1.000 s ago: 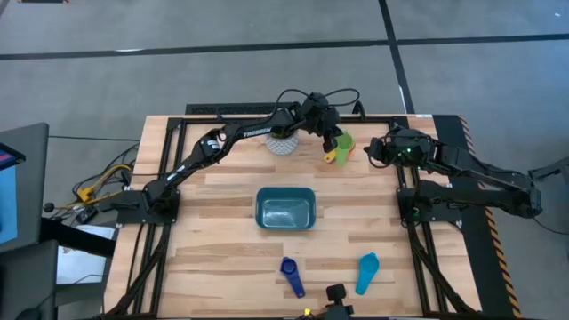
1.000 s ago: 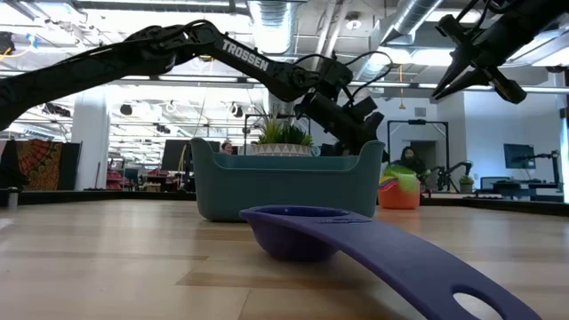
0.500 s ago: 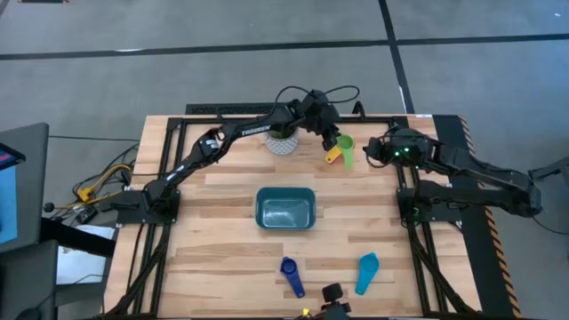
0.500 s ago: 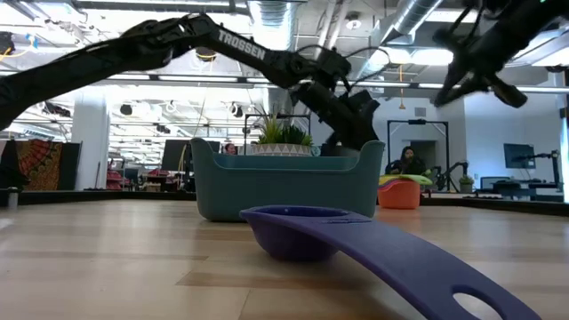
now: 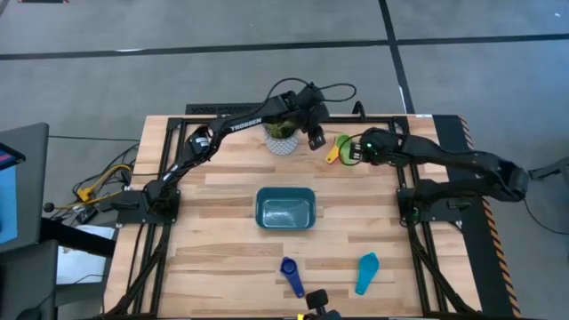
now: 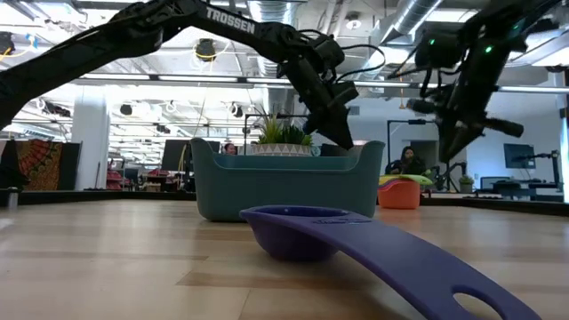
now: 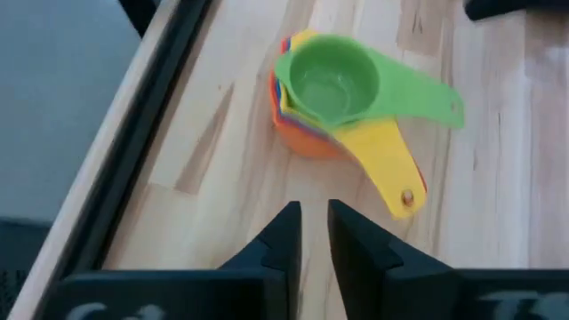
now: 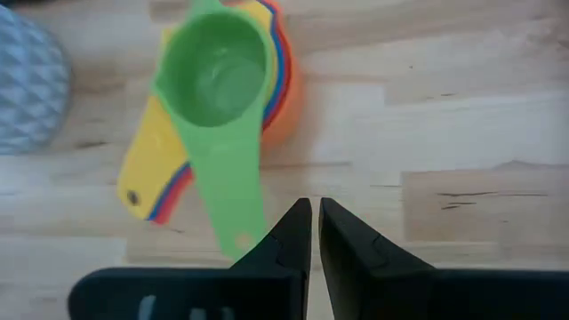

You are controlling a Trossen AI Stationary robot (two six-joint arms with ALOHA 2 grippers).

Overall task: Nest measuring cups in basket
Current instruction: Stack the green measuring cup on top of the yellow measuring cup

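A nested stack of cups (image 5: 340, 146) stands on its orange bottom cup near the far edge, with the green cup (image 7: 329, 84) on top and the yellow handle (image 7: 388, 171) below it. My left gripper (image 7: 313, 222), open by a narrow gap, hovers between the stack and the plant pot. My right gripper (image 8: 315, 218), also open by a narrow gap, hangs just right of the stack, near the green handle (image 8: 229, 191). The teal basket (image 5: 285, 209) sits mid-table. The dark blue cup (image 5: 290, 276) and the light blue cup (image 5: 366, 272) lie near the near edge.
A white pot with a green plant (image 5: 282, 139) stands just left of the stack, under my left arm. The black frame rail (image 7: 151, 133) runs along the far edge behind the cups. Bare wood lies between the basket and the stack.
The green cup, up and tilted at my left gripper a second ago, has come down into the stack. My left gripper has drawn back from it, up and toward the plant pot. My right gripper has come down beside the stack and tipped downward.
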